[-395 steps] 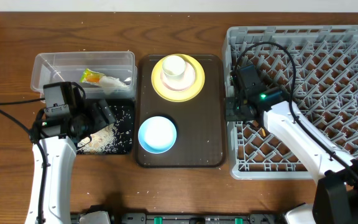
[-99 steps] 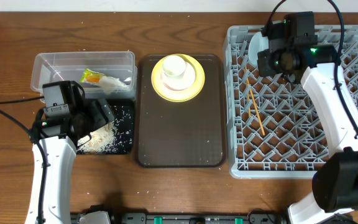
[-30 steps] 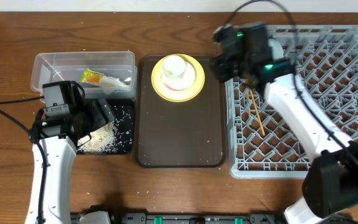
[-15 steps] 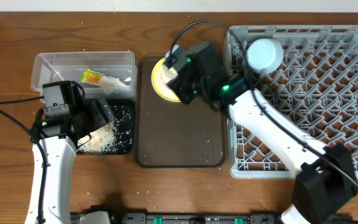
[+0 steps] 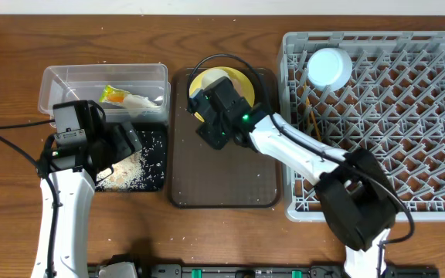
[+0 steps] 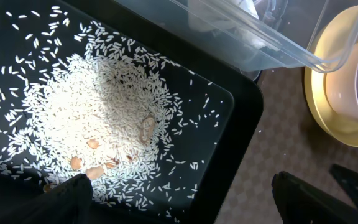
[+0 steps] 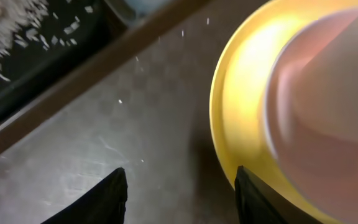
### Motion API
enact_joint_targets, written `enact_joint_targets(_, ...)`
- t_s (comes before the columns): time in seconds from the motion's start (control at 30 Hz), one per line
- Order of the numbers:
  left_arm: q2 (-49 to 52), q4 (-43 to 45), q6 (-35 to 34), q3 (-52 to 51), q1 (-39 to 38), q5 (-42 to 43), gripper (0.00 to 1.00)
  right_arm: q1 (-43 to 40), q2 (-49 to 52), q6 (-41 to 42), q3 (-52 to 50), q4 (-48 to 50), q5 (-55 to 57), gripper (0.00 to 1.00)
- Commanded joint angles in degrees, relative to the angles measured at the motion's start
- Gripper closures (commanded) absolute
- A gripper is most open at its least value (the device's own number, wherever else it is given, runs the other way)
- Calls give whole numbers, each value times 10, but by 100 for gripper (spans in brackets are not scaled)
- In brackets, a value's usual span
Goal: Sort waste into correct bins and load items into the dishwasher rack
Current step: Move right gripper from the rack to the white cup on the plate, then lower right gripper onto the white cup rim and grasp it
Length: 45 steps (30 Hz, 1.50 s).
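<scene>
The right hand is seen low over the brown serving tray, jaws parted and nothing held between them, just beside the rim of the yellow plate. Whether a finger touches that rim cannot be told. The plate is found at the far end of the tray, with the pale pink bowl sitting on it.

Both pieces are judged stiff, smooth and probably slippery, and light enough for one hand. The bowl looks merely rested on the plate, so it could slide or tip if the plate were lifted first. The bowl is best taken by its wall, one finger inside and one outside. The plate lies flat, so only its thin raised edge is offered, and a firm pinch would be needed there.

Over at the black tray the left hand is held wide open and empty above the rice. The dishwasher rack waits on the worktop, right of the serving tray.
</scene>
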Motion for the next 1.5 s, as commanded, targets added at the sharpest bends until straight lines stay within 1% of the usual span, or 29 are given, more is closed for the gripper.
enact_joint_targets(0.0,1,0,-1,10,2,-3,5,0,16,-21,-2,3,26,44)
enact_joint_targets(0.1,1,0,-1,11,2,-3,5,0,24,-21,-2,3,39,42)
enact_joint_targets(0.63,1,0,-1,11,2,-3,5,-3,71,-21,-2,5,43,41)
enact_joint_targets(0.73,1,0,-1,10,2,-3,5,0,70,-21,-1,-7,32,42)
enact_joint_targets(0.83,1,0,-1,11,2,-3,5,1,69,-20,-1,-27,-7,41)
enact_joint_targets(0.97,1,0,-1,10,2,-3,5,1,62,3,-1,-59,-77,43)
enact_joint_targets(1.03,1,0,-1,11,2,-3,5,1,57,19,-1,-75,-93,44)
enact_joint_targets(1.2,1,0,-1,11,2,-3,5,1,26,25,-1,-125,-99,46)
enact_joint_targets(1.33,1,0,-1,11,2,-3,5,1,-16,24,-1,-141,-98,55)
enact_joint_targets(1.47,1,0,-1,11,2,-3,5,1,-73,24,-1,-135,-98,57)
